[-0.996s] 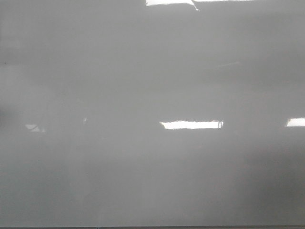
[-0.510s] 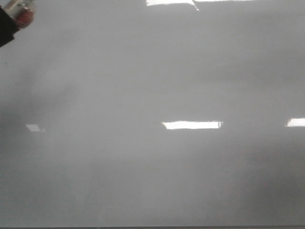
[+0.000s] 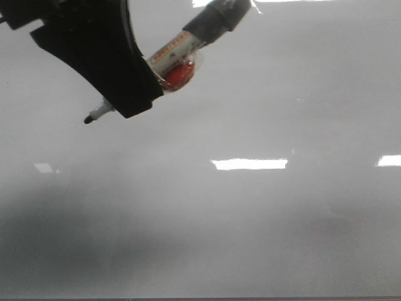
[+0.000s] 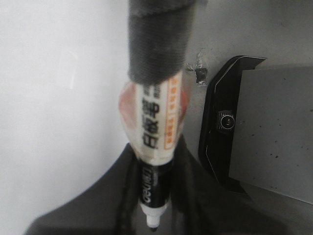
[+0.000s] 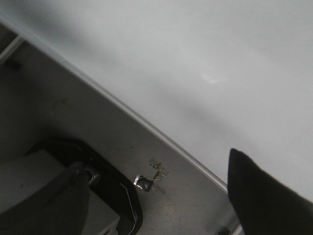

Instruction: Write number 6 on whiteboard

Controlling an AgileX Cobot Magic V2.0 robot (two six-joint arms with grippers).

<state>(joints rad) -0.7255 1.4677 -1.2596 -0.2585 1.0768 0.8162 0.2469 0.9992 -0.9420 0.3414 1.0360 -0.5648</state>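
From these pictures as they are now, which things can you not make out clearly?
- Marker tip, front view: whether it touches the whiteboard cannot be told.
- Marker barrel, front view: its middle is hidden behind the black left gripper.
- Left gripper, front view: cut off by the top edge.
- Right gripper, right wrist view: only dark, blurred finger shapes; how the jaws stand is unclear.
- No written 6 is visible anywhere.

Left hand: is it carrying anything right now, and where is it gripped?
The left hand holds a marker around the lower barrel, just behind its uncapped tip.
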